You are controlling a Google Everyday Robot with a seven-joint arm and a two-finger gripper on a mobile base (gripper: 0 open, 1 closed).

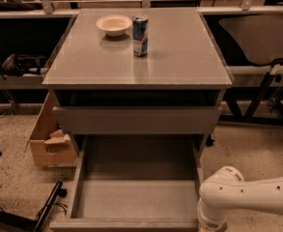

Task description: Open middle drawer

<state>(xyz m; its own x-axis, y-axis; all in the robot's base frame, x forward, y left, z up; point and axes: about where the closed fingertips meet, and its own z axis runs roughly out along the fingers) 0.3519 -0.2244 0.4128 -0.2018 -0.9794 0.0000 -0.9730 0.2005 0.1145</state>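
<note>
We cannot see the gripper: it lies below the bottom edge at the lower right of the frame, under the rounded end of the white arm (249,197), so we cannot tell whether it is open or closed. The arm itself is cut off by the right edge. The grey cabinet (179,57) fills the centre of the frame, and its flat top is plain to see, but its lower part is hidden behind the open drawer and we cannot make out anything beneath that. The middle drawer (136,197) stands far out toward the bottom of the frame, a wide, shallow grey box with a bare floor and low side walls; its front panel is cropped by the bottom edge, so we see only the top strip of it, and the arm's rounded end overlaps its right front corner. Whether the arm touches the drawer there, we cannot tell. Above it sits another grey drawer front (136,120), plain and without a handle, with a dark gap between it and the cabinet top. A cardboard box (49,144) sits on the floor at the left, partly hidden by the cabinet. On the cabinet top, toward the upper left, a blue can (140,35) stands upright just beside a pale bowl (114,24).
</note>
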